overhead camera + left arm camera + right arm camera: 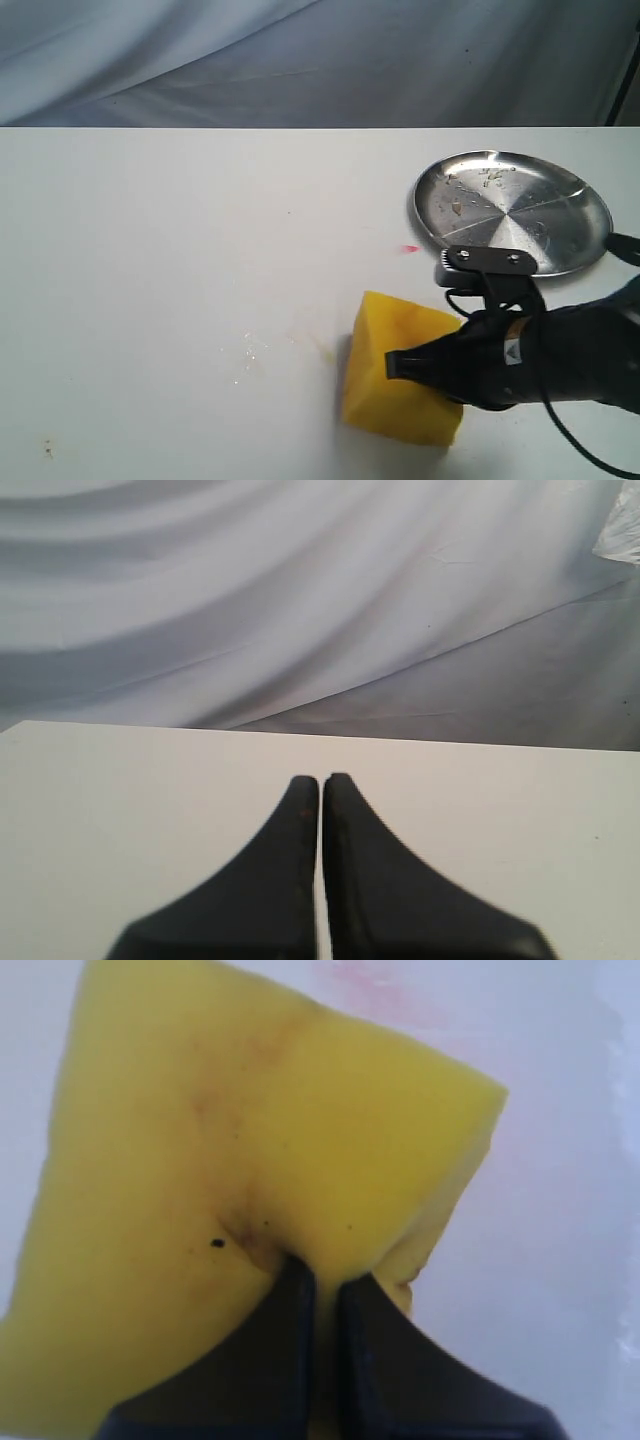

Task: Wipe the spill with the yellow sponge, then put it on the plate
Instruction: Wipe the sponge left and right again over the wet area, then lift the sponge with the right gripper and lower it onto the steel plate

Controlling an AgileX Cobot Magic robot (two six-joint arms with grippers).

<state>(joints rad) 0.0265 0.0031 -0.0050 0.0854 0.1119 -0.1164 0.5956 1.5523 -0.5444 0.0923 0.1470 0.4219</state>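
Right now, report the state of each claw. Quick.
Left claw: closed, holding nothing.
Right claw: closed on the yellow sponge, pinching one edge.

Prob. lab setup: white table (150, 300) w/ grey cloth backdrop (300, 60).

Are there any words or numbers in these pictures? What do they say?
No text can be read anywhere.
A small pale sticker on the black body of the right end effector: some mark, too small and blurred to read.
The yellow sponge and the plate: no writing.
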